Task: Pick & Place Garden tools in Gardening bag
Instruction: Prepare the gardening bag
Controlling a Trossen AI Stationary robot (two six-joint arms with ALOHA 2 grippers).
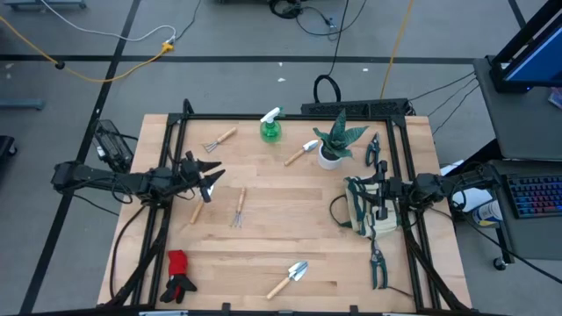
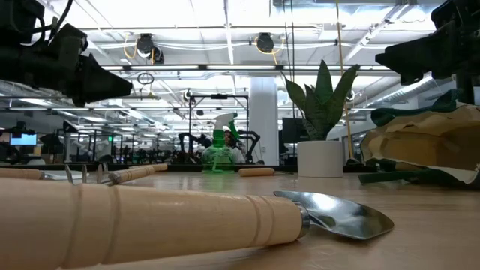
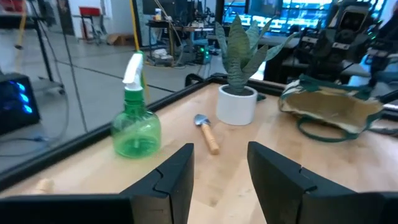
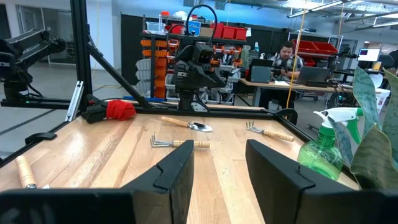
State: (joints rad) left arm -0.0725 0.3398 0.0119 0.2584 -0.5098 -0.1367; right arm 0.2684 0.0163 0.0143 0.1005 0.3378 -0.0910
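None of the garden tools is visibly in the bag yet, so as far as you can see nearly all the work is left. The soft beige fabric gardening bag with dark green pockets sits at the table's right side, and what lies inside it is hidden.

Spread on the wooden table you have a wooden-handled rake, the green spray bottle with white trigger, a wooden-handled trowel beside the spiky plant in a white pot, a wooden-handled fork, a second trowel near the front edge, the red-and-black gloves, and dark-handled pruning shears just in front of the bag. A further dark tool lies behind the bag.

Your left gripper hangs over the table's left part, fingers apart and holding nothing. Your right gripper hovers at the bag, fingers likewise apart and empty.

No brand, label or writing is readable on anything.
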